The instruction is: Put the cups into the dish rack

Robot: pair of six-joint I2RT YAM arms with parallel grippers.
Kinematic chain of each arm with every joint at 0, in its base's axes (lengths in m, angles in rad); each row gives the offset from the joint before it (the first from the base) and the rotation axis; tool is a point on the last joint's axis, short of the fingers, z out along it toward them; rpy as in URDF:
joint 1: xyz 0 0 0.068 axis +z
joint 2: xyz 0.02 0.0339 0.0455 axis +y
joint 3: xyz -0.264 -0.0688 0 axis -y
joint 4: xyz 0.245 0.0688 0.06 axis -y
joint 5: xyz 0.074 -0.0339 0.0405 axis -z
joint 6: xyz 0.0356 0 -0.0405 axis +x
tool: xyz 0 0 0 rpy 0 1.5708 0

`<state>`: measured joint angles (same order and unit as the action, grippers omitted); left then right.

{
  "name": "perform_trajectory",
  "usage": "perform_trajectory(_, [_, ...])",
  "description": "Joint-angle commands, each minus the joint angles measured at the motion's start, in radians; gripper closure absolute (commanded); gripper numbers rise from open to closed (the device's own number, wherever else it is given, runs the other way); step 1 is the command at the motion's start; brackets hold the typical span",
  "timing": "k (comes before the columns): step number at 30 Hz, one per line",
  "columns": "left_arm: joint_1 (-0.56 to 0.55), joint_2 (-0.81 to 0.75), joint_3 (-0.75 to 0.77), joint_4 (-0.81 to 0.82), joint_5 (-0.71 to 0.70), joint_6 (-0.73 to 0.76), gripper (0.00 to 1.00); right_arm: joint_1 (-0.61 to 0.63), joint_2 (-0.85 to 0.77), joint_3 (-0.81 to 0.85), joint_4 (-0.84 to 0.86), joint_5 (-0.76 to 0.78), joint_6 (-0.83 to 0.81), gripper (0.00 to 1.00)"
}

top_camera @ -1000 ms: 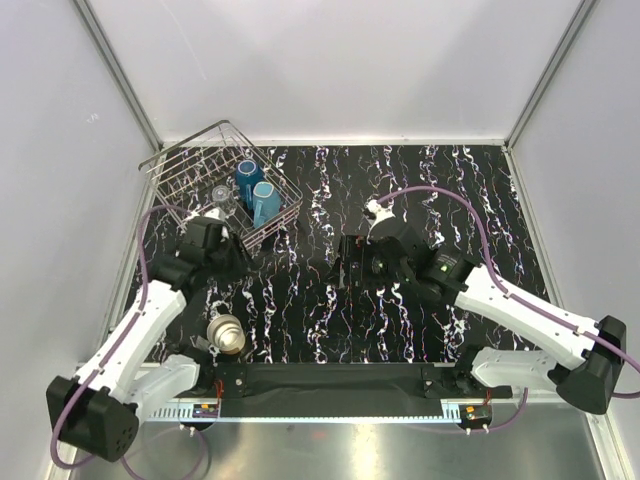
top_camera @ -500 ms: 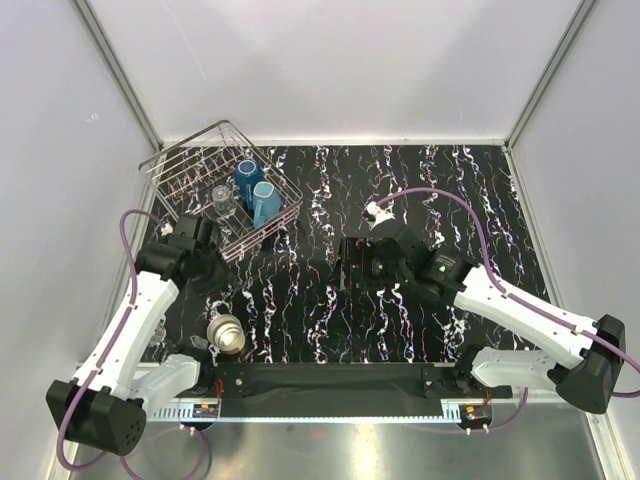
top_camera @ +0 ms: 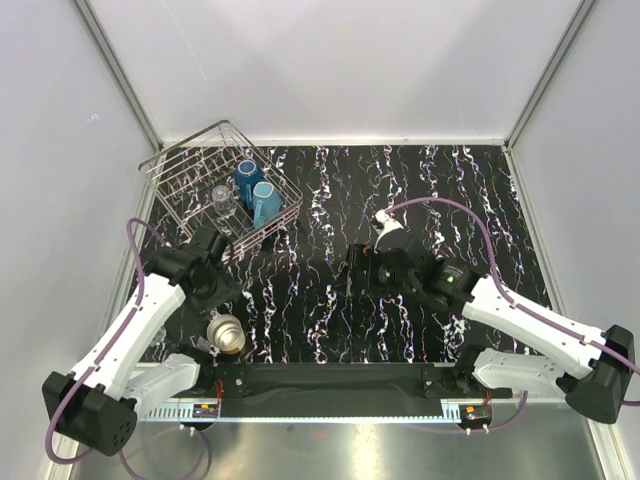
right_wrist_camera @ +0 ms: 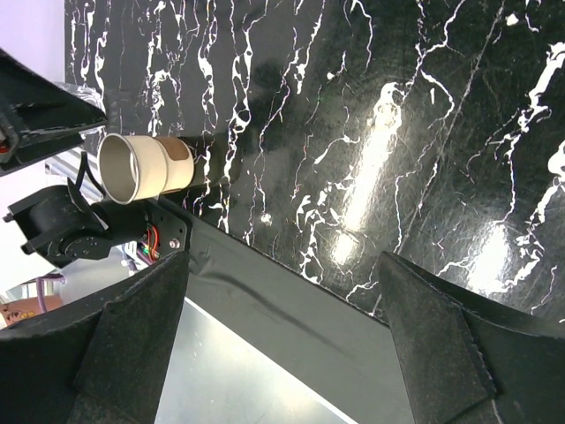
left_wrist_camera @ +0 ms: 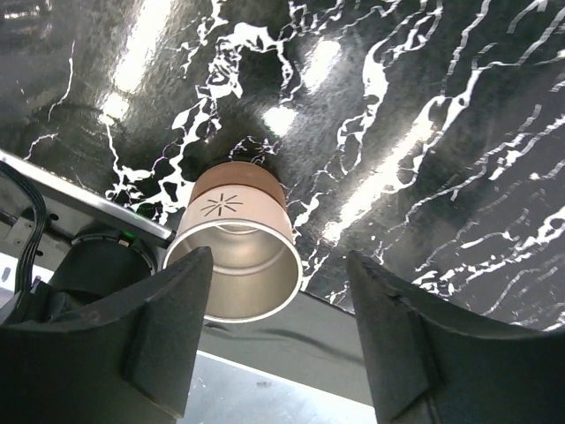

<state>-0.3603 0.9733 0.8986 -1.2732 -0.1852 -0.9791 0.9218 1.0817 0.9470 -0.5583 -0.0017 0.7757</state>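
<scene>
**Item: beige-silvery cup [left_wrist_camera: 234,256], awaiting pickup**

Left fingers [left_wrist_camera: 168,336]: spread wide, empty. The cup stands just ahead on the surface [left_wrist_camera: 424,115], off-centre between them.
Right fingers [right_wrist_camera: 132,353]: wide, empty, cup well beyond.
Dish rack [top_camera: 190,165]: behind the left fingers, three cups inside.
Risk: one finger may touch first and tip the cup, and its tapered wall may slip.

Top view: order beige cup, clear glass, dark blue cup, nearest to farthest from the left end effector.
1. Beige cup, on the table by the left end effector.
2. Clear glass, in the dish rack.
3. Dark blue cup, deeper in the rack.
</scene>
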Motion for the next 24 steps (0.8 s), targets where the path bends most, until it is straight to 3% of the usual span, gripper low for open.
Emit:
perform_trajectory(1, [-0.005, 0.024, -0.016, 0.005, -0.017, -0.043, 0.31, -0.006, -0.046, -0.020, 0.058, 0.008, 0.031, 0.05])
perform_trajectory(24, [-0.026, 0.036, -0.133, 0.058, 0.052, -0.145, 0.30, -0.006, -0.091, -0.040, 0.061, 0.009, 0.042, 0.05])
